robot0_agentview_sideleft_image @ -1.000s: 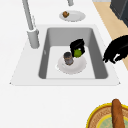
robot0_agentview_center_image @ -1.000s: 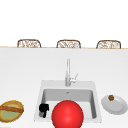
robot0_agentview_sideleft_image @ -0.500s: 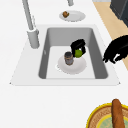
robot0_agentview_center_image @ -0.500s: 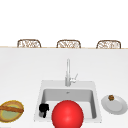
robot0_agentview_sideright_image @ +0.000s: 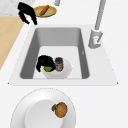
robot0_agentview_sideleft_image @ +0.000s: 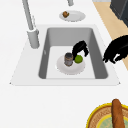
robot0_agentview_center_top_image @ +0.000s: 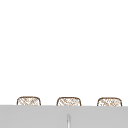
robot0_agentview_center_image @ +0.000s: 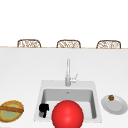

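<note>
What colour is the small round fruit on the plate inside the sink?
Green. The small round fruit shows best in the left side view, under a hand, beside the jar.

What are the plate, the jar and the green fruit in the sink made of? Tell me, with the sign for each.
Plate: likely glazed ceramic, plain white and smooth. Jar: probably glass with a metal lid, going by the dark brownish body and grey top, though it is too blurred to be sure. Green fruit: looks like a lime with matt yellow-green skin, and the right hand is open just above it.
</note>
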Controlling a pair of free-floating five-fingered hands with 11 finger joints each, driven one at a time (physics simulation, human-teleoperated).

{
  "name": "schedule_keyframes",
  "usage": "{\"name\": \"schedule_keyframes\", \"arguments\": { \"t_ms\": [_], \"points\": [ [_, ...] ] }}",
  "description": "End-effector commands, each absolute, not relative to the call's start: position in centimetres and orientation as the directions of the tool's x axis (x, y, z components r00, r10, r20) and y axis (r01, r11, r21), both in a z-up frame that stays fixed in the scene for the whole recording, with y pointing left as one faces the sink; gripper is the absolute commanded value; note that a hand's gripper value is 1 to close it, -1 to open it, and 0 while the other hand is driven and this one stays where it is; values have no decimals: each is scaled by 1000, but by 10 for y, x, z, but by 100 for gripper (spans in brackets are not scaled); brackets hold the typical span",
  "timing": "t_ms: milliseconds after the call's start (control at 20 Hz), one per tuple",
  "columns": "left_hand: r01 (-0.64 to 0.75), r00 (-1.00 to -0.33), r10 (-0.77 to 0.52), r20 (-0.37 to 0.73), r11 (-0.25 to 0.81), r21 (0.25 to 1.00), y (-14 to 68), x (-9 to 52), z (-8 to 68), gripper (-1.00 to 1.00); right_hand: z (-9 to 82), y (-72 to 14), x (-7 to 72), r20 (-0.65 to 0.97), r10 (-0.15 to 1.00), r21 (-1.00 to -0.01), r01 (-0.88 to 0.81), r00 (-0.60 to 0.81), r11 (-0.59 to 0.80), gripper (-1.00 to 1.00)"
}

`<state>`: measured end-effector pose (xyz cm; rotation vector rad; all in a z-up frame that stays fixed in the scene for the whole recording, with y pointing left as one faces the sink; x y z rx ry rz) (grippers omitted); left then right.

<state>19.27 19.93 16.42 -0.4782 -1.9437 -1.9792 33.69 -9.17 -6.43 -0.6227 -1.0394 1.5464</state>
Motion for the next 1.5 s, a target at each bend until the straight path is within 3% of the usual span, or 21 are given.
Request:
{"name": "schedule_keyframes", "arguments": {
  "t_ms": [0, 400, 1450],
  "points": [
    [454, -891, 3, 454, -19, 891, 199, 193, 164, 0, -68, -90, 337, 144, 958, -863, -506, -250, -2, -100],
    [454, -891, 3, 454, -19, 891, 199, 193, 164, 0, -34, -89, 341, 188, 943, -810, -586, -274, -8, -100],
    [454, -891, 3, 454, -19, 891, 199, 193, 164, 0, 54, -93, 344, 174, 946, -795, -606, -275, -30, -100]
  ]
}}
